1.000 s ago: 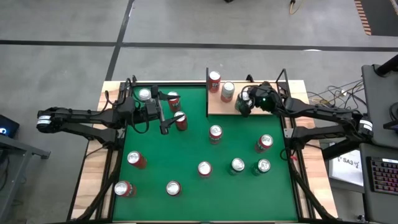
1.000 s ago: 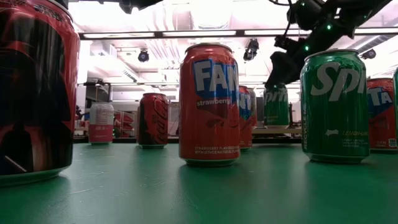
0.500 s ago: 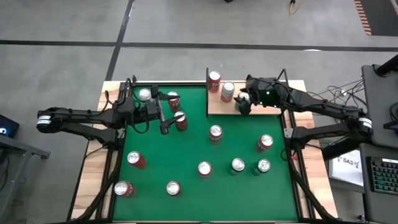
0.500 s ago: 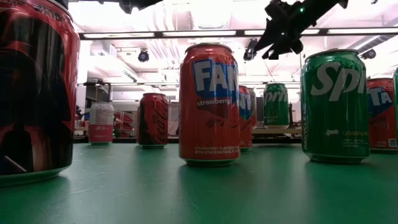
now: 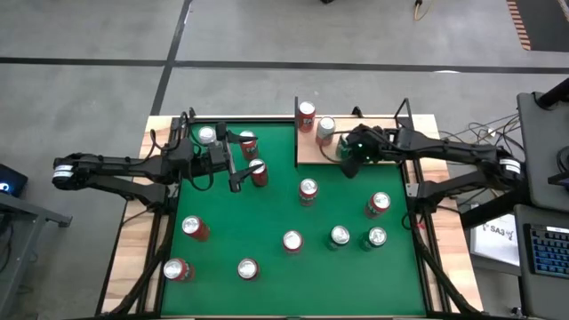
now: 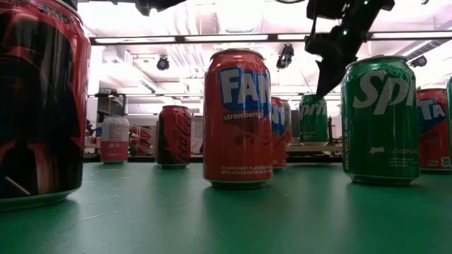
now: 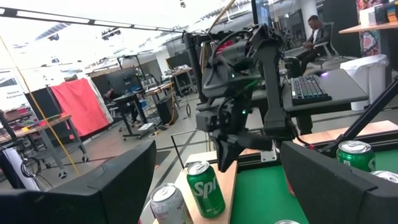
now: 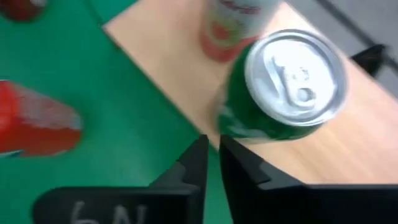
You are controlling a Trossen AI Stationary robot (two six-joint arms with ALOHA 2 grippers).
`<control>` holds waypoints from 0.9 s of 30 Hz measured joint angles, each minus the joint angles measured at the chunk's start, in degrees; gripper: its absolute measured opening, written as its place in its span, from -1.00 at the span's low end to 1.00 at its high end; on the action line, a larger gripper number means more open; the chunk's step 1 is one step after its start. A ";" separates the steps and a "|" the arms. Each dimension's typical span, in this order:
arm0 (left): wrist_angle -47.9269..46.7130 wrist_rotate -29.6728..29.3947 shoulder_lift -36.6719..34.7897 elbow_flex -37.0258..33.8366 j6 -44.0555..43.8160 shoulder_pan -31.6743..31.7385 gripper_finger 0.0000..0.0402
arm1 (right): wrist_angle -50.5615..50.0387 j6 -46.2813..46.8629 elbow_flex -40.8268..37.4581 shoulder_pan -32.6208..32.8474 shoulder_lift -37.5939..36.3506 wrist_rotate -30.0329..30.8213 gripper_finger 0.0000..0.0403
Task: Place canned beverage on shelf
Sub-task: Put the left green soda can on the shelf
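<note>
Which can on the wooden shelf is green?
The green can beside the right end effector. The other two cans on the shelf, the white can and the red can, aren't green.

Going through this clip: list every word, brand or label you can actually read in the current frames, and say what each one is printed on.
"FAN" over "strawberry": red can in the low view's middle.
"Sp": large green can beside it; small print below unreadable.
"Sp": green can on the shelf, left wrist view.
"SA3": paper sheet right of the table, high view.
Other cans' lettering is cut off or blurred.
</note>
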 joint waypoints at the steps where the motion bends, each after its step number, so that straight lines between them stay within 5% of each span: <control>1: 0.00 0.00 0.00 0.00 0.00 0.00 0.63 | 0.12 -0.03 0.02 0.00 0.36 1.04 -0.93; 13: -0.26 0.00 0.00 0.00 0.17 0.00 0.63 | 0.32 -1.03 0.20 -3.07 1.25 7.96 -0.94; 23: -0.26 0.00 0.00 0.00 0.20 0.00 0.63 | 1.04 0.04 0.20 -3.63 1.26 -0.29 -0.94; 27: -0.28 0.00 0.00 0.00 0.20 0.00 0.63 | 3.46 -0.35 0.20 -3.63 1.52 1.25 -0.94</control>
